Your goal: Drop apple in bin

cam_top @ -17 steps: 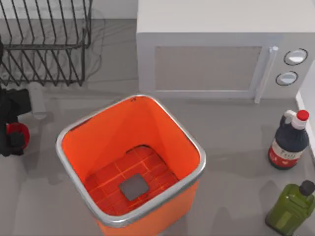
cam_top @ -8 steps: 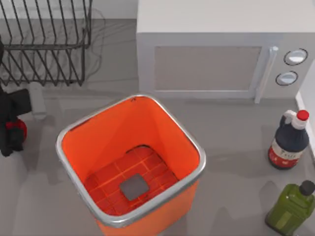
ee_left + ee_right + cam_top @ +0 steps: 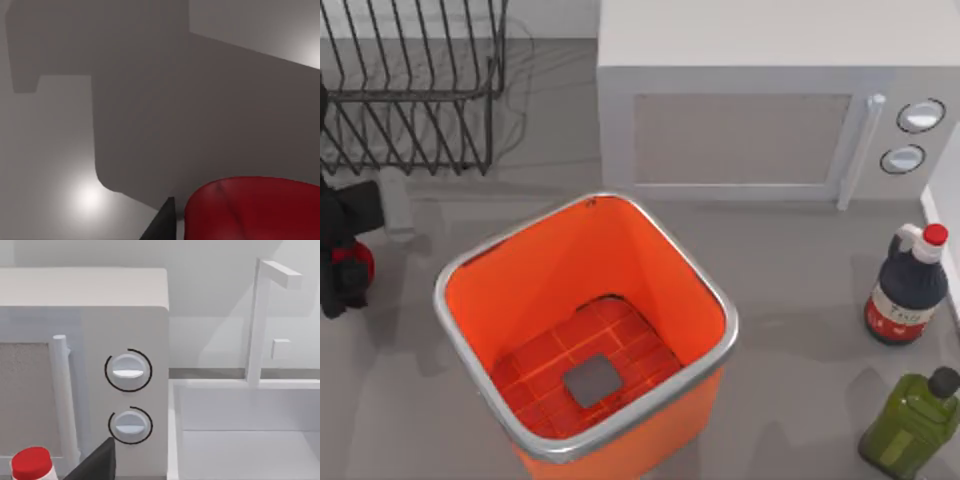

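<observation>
A white microwave stands behind; a wire dish rack left; a dark sauce bottle and green bottle right.

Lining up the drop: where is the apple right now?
In the top view the apple sits at the table's far left edge, at the left claw, left of the bin and below the dish rack.

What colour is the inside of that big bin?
Orange, with a grey square on its gridded floor; the bin shows best in the top view.
</observation>
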Robot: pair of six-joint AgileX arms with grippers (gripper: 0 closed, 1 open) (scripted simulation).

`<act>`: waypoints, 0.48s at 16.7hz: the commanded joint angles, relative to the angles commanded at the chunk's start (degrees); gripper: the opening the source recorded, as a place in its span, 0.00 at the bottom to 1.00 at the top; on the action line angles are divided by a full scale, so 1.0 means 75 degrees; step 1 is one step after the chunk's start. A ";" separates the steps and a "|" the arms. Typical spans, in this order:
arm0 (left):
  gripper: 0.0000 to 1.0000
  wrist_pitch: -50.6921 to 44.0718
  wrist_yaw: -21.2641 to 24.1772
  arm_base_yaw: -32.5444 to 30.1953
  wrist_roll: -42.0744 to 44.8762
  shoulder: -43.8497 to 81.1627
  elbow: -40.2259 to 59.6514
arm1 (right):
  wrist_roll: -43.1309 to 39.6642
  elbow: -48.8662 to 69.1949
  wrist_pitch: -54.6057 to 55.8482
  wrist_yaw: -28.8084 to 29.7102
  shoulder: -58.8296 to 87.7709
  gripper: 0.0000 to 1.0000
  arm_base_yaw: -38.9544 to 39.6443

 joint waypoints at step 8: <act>0.00 -0.2750 -0.0001 -0.0011 0.0010 -0.0546 0.2033 | 0.0000 0.0000 0.0000 0.0000 0.0000 1.00 0.0000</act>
